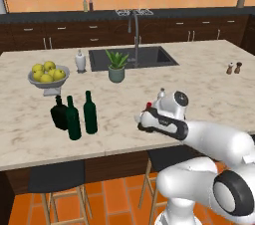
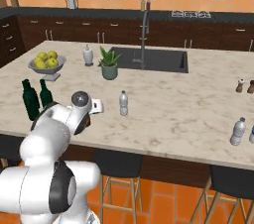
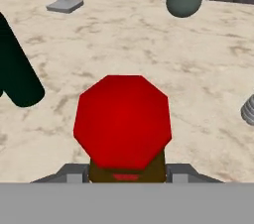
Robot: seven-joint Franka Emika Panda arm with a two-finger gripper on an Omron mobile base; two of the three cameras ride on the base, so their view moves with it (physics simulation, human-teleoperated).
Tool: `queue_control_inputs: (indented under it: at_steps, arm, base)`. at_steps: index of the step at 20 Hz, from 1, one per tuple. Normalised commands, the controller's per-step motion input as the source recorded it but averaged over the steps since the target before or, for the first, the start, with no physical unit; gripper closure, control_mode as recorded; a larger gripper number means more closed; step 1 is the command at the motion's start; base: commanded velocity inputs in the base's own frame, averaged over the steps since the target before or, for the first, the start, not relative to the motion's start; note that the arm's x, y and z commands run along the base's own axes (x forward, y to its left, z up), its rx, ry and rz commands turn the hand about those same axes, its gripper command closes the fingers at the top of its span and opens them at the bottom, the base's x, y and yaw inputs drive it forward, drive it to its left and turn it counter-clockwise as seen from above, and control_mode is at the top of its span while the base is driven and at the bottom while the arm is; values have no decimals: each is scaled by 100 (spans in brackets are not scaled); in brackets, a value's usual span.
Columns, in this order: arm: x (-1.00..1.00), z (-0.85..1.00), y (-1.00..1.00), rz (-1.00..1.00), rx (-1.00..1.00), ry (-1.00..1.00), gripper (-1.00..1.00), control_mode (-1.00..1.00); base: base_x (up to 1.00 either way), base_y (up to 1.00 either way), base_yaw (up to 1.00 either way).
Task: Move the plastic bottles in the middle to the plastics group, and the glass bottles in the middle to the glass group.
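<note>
The short brown bottle [image 3: 126, 167] with its red cap [image 3: 122, 121] stands between my fingers, which press on both its sides; my gripper [image 3: 127, 176] is shut on it. From the left base camera the gripper [image 1: 147, 117] is over the counter's front middle, the red cap [image 1: 149, 104] peeking above it. The small clear water bottle [image 2: 123, 103] stands upright just right of my hand. To the left a squat blackish flask [image 1: 60, 114] and two tall dark green bottles [image 1: 73, 119] [image 1: 90, 113] cluster together. Two clear plastic bottles [image 2: 238, 131] stand at the counter's far right.
A grey bowl of lemons [image 1: 48, 75], a white ceramic dispenser [image 1: 80, 61] and a potted plant [image 1: 116, 66] stand behind the bottles, before the sink [image 1: 149, 57]. Salt and pepper shakers [image 1: 233, 67] sit far right. Stools [image 1: 57, 179] stand below the counter's front edge.
</note>
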Motion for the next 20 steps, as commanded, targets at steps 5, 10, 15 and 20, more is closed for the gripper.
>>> queue_control_inputs:
  at_steps: [5, 10, 15, 20]
  arm:
    - [89, 8, 67, 9, -3, 4, 100, -100]
    - [78, 0, 52, 0, -6, 6, 100, -100]
    - [8, -3, 14, 6, -1, 9, 100, -100]
    - [16, 23, 6, 14, -1, 23, 100, -100]
  base:
    - [0, 0, 0]
    - [0, 0, 0]
    - [0, 0, 0]
    - [0, 0, 0]
